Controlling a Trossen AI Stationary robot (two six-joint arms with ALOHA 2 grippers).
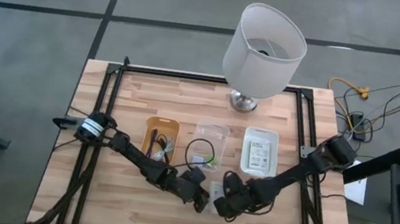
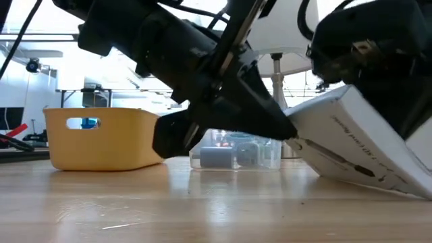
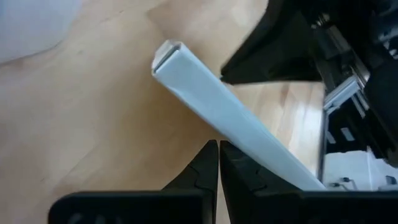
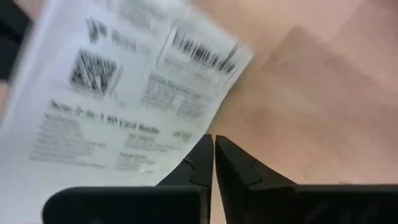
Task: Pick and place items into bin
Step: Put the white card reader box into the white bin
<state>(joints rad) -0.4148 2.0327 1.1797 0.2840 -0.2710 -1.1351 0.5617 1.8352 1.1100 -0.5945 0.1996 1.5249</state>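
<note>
A flat white printed packet stands tilted near the table's near edge, between my two grippers. In the low view the packet has its left edge raised and its right edge on the wood. My left gripper is shut, with its tips at the raised edge. My right gripper is shut too, and sits just over the printed face. A second white packet lies in a white tray. Dark cords lie in a yellow bin. The cubes do not show. My left gripper has its shut fingertips against the packet's raised long edge. It comes slanting down from the table's left. The packet is tilted, with its opposite edge on the table. My right gripper lies beside the printed face's edge; I cannot tell whether it touches.
A yellow bin stands left of the clear container, and the white tray right of it. A big white lamp stands at the far edge. Bare wood lies along the near edge.
</note>
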